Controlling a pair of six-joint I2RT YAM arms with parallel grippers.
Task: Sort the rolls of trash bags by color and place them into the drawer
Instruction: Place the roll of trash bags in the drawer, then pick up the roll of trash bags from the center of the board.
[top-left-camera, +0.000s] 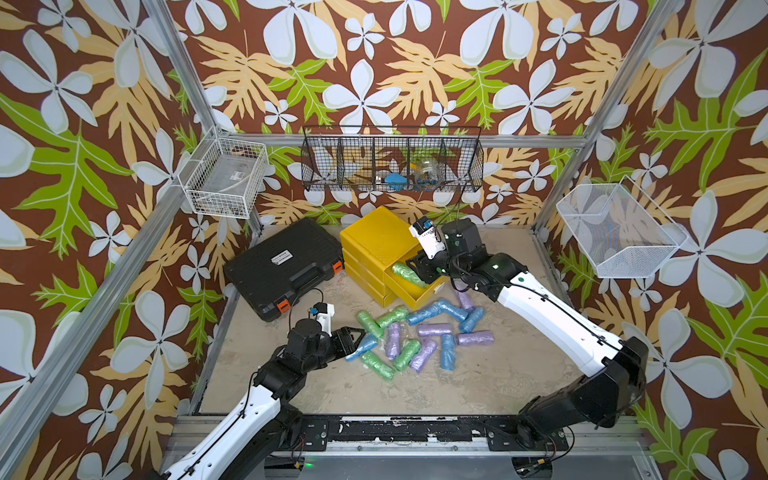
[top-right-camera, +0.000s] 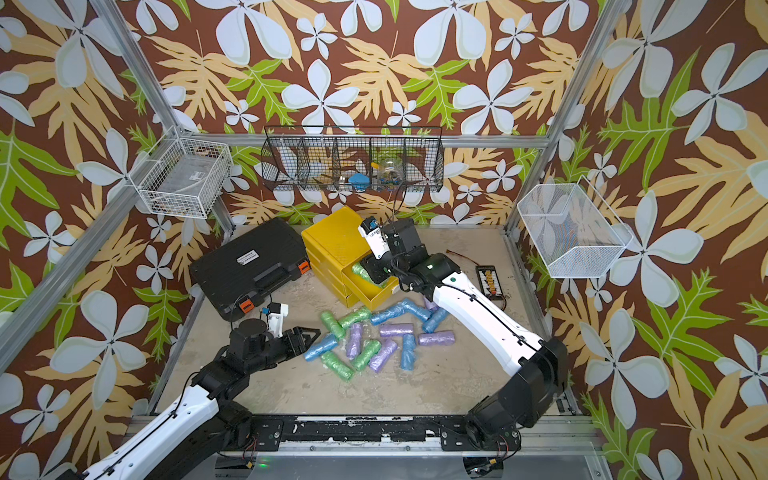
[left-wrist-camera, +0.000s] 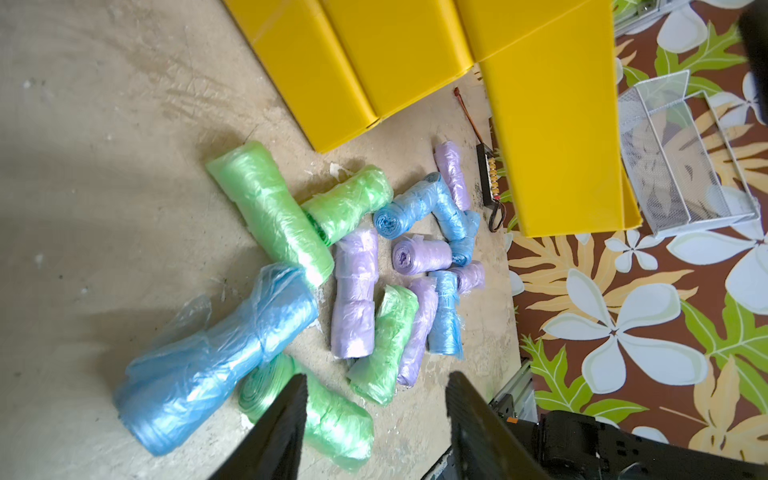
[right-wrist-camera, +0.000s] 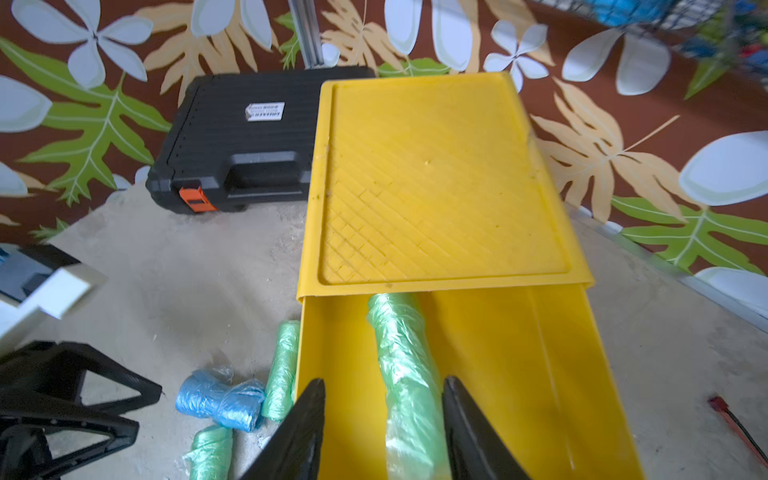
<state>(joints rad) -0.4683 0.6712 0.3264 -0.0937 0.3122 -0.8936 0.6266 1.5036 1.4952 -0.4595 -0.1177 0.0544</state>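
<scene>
While the right gripper (right-wrist-camera: 384, 379) hangs over the pulled-out yellow plastic drawer (right-wrist-camera: 540, 374) with its jaws apart, the entries run as follows.

Item, pale green roll of crinkly film (right-wrist-camera: 405, 365): lies lengthwise on the drawer floor, far end tucked under the yellow plastic cabinet top (right-wrist-camera: 436, 178), near end between the right fingers. Bare floor shows on one side of it; on the other the film sits close against the finger, and contact cannot be told. Risk: film clinging to that finger on withdrawal, dragging the roll up or out over the drawer front.

Item, left gripper (left-wrist-camera: 377, 375): jaws apart, holding nothing, low at the edge of the heap. Nearest it is a light blue roll with a loose film tail (left-wrist-camera: 216, 365), touching a second pale green roll (left-wrist-camera: 332, 419). Risk: a close here would likely take both colours, or only the loose tail, which would unwind rather than lift.

Item, remaining rolls of trash bags (top-left-camera: 434, 329): green, blue and lilac, mixed and touching, on the grey table (top-left-camera: 478, 386) just in front of the drawer. Risk: round bodies roll off when a neighbour is pulled. The right forearm passes above the rolls nearest the drawer and could sweep them.

Item, lower drawers (top-left-camera: 368, 286): shut. Risk: with one compartment open, blue or lilac may land with the green.
</scene>
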